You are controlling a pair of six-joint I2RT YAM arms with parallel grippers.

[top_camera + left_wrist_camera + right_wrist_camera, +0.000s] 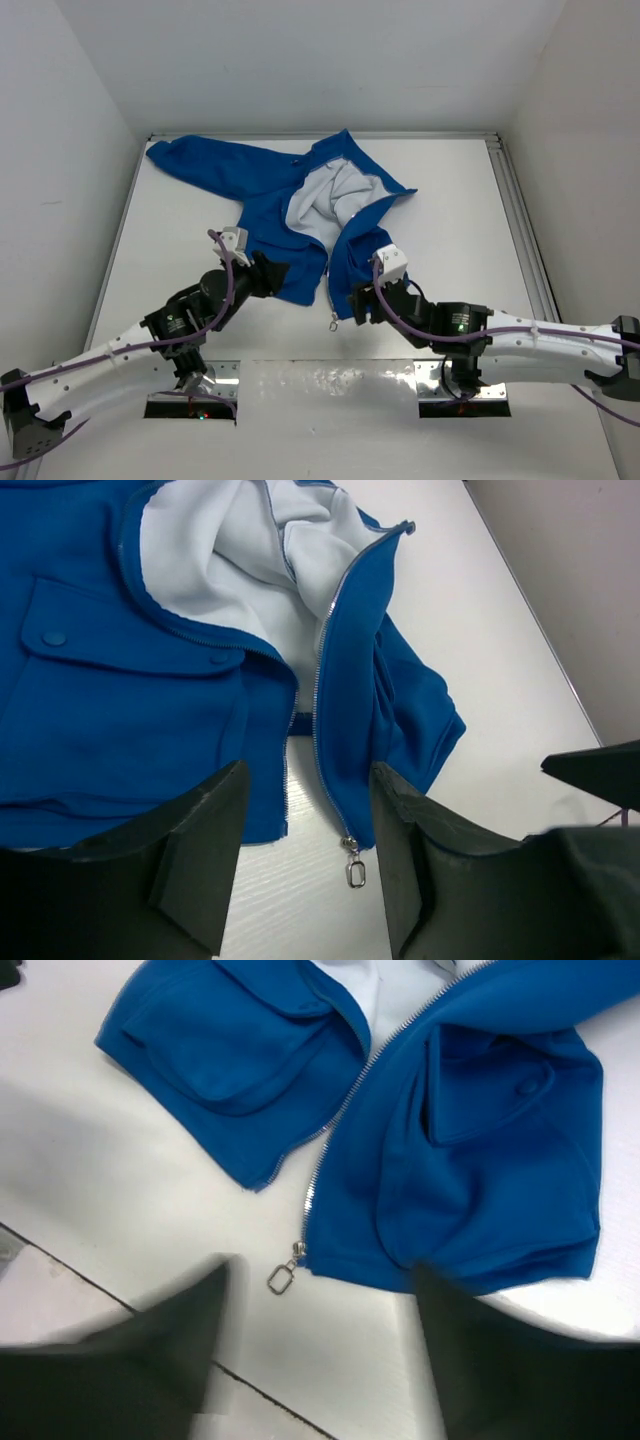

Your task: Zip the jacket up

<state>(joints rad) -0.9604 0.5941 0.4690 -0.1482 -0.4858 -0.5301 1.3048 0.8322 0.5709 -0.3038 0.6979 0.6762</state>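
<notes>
The blue jacket (pixel 265 190) lies unzipped on the white table, its grey lining (pixel 325 205) showing between the two front panels. The zipper slider with its metal ring pull (pixel 332 322) sits at the bottom hem of the right panel, resting on the table. My left gripper (pixel 262 275) hovers open by the left panel's hem. In the left wrist view the pull (pixel 355 870) lies below the gap between the fingers (pixel 205 850), nearer the right one. My right gripper (pixel 360 300) is open at the right panel's hem, with the pull (pixel 281 1278) ahead of its blurred fingers (pixel 470 1350).
White walls close in the table on the left, back and right. An aluminium rail (pixel 520 220) runs along the right edge. Metal plates (pixel 190 400) hold the arm bases at the near edge. A dark seam (pixel 100 1290) crosses the tabletop near the right gripper.
</notes>
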